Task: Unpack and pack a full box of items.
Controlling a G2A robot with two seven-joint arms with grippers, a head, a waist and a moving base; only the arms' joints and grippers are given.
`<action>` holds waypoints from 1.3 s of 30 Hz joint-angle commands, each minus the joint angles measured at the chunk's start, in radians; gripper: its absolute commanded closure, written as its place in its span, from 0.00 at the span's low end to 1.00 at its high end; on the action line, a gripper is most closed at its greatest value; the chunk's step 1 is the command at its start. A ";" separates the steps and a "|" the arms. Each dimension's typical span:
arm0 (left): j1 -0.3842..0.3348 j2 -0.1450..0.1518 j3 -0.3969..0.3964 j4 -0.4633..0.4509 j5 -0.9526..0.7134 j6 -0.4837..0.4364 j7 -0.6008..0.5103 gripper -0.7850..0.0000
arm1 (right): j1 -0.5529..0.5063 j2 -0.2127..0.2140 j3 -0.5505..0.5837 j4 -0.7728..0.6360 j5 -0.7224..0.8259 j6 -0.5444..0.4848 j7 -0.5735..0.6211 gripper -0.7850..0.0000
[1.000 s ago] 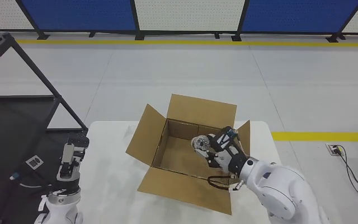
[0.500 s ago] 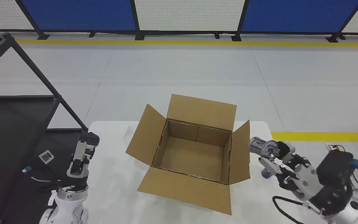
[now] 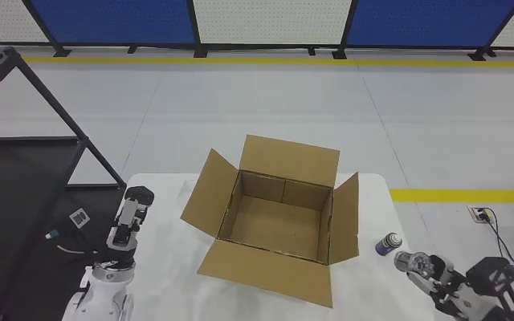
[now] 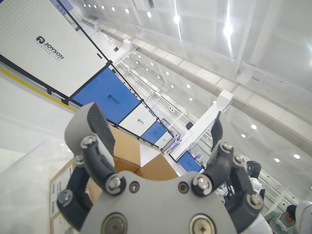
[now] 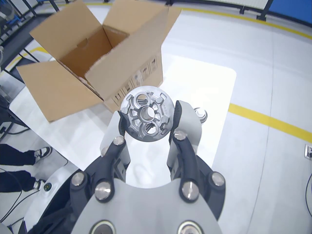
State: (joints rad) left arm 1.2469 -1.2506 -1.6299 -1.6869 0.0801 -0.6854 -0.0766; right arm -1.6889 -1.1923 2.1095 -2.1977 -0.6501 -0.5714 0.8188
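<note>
Metal disc (image 5: 157, 113), a cast part with cut-outs round a central hole, is held at the near right of the scene, by the right edge of the white table (image 3: 161, 241). The right gripper (image 5: 148, 116) has its jaws closed across the disc's rim, one pad on each side, with the disc's face turned toward the wrist camera. It looks stiff and probably heavy for its bulk, with a smooth edge that could slip. Pinching straight across the rim, as now, seems the sound hold (a grip by the cut-outs would likely be fiddly), and it should be set down rather than dropped.

Just beyond it, a small blue can (image 3: 388, 243) stands upright on the table, right of the box. At the left, the left gripper (image 4: 156, 120) points upward, its jaws wide apart with nothing between them.

Farther in, at the table's middle, the cardboard box (image 3: 265, 273) sits with all four flaps spread and bare cardboard showing on its floor. It is likely light, so it may shift if nudged.
</note>
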 commanded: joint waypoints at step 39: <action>0.010 -0.002 -0.016 0.002 0.022 0.004 0.052 0.00 | 0.366 0.044 -0.498 0.454 -0.395 0.220 0.063 0.93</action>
State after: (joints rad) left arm 1.2568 -1.2530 -1.6451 -1.6850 0.1025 -0.6816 -0.0251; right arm -1.3253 -1.1494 1.6136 -1.7478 -1.0441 -0.3528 0.8821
